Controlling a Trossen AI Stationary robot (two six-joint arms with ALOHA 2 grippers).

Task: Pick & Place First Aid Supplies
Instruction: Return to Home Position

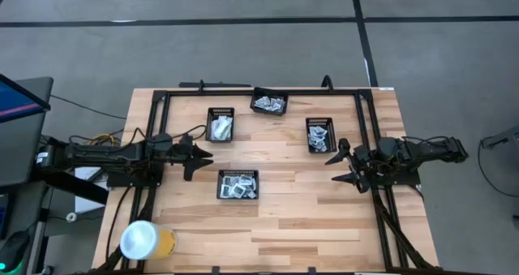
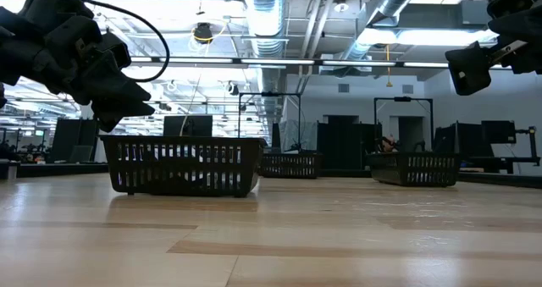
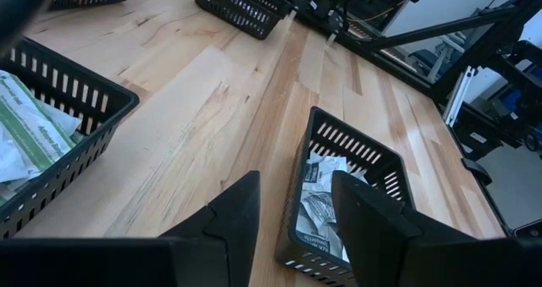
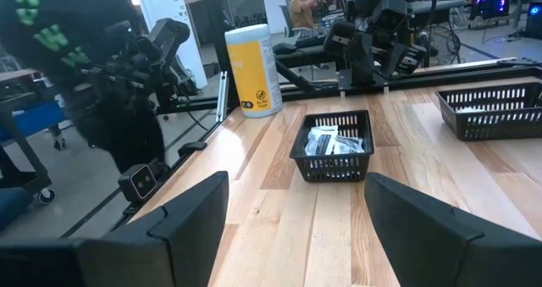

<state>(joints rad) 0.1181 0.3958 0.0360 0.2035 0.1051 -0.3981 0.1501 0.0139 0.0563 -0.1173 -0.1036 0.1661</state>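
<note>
Left jaws apart, right jaws apart, packets (image 1: 238, 186) in trays (image 1: 219, 195)

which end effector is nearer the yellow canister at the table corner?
Left. The left end effector is on the same side of the table as the yellow canister; the right end effector is at the opposite side, far from it.

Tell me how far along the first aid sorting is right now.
Sorting looks finished: the packets lie inside the four black bins, and no loose packet shows on the table. Nothing is in hand; the left gripper and the right gripper hang at their own sides, both open and empty. What's left is probably only parking both arms.
</note>
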